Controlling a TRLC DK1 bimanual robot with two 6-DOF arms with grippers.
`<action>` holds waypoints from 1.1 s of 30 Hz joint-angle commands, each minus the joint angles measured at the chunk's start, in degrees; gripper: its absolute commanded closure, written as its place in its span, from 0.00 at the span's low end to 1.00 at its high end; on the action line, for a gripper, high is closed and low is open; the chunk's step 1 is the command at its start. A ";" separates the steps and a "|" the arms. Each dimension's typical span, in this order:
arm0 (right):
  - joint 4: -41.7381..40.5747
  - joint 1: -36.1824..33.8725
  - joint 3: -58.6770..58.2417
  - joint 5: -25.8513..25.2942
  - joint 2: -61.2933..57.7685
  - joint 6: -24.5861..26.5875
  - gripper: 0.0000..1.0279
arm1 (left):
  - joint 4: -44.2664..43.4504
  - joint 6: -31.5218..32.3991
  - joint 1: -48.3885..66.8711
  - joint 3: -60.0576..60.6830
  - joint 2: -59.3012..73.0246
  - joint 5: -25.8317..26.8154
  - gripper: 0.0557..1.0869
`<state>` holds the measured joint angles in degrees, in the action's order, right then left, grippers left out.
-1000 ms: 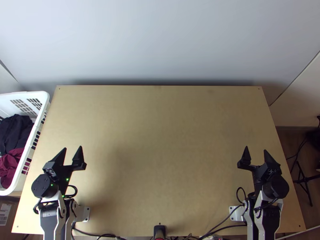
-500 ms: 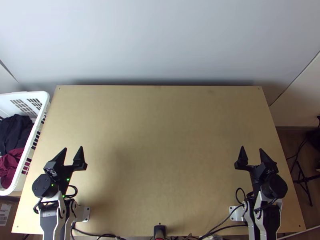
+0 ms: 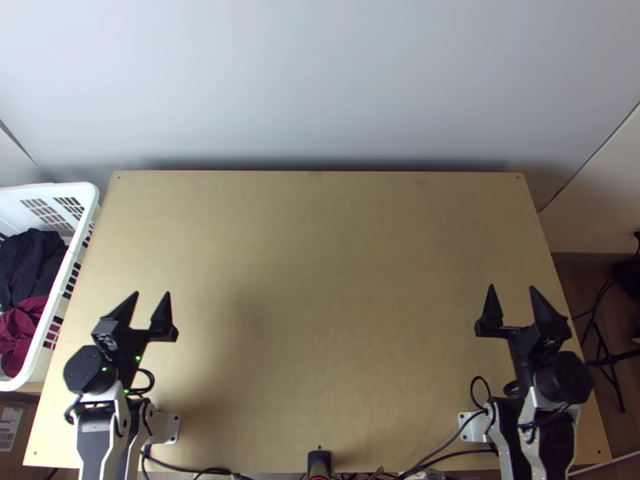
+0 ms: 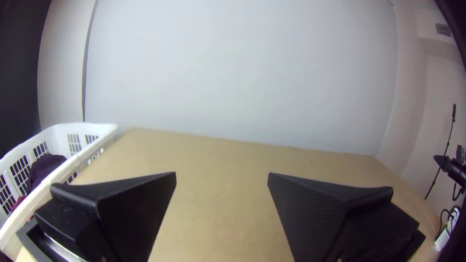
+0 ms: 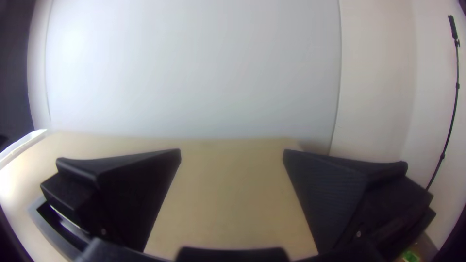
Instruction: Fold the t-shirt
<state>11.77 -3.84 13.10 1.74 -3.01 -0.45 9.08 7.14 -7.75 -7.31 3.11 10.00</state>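
Note:
My left gripper [image 3: 151,294] stands open over the table's near left part in the top view, with nothing between its fingers. In the left wrist view the left gripper [image 4: 222,175] has its two black fingers wide apart. Over the near right part of the table is my right gripper [image 3: 512,288], open and holding nothing. The right wrist view shows the right gripper [image 5: 232,152] with a broad gap between its fingers. Dark cloth [image 3: 30,264] and dark red cloth [image 3: 22,330] lie bunched in the basket; whether either is a t-shirt I cannot tell.
A white laundry basket [image 3: 66,276] stands against the left edge of the light wooden table [image 3: 320,264]. A pale wall rises behind the far edge. Cables [image 3: 448,454] run along the near edge between the arm bases. A black stand [image 3: 610,360] is on the floor at right.
My right gripper shifted slightly left, then moved back right and a little up the picture. The left gripper has drifted slightly right. Both were open before too.

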 commanded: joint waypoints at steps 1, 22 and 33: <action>3.52 1.73 11.68 0.02 -10.53 1.77 0.05 | 1.20 -0.90 0.10 -9.65 8.66 -0.16 0.10; 3.61 9.99 47.19 -0.07 -52.37 0.54 0.04 | 6.21 -2.30 -2.89 -47.36 48.21 -0.60 0.05; -0.78 11.75 60.99 -0.07 -70.91 0.10 0.04 | 8.67 1.83 0.54 -69.15 68.25 -2.79 0.05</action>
<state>13.21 7.38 65.84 1.72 -62.96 -0.60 16.01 7.07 -9.65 -64.27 59.55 8.62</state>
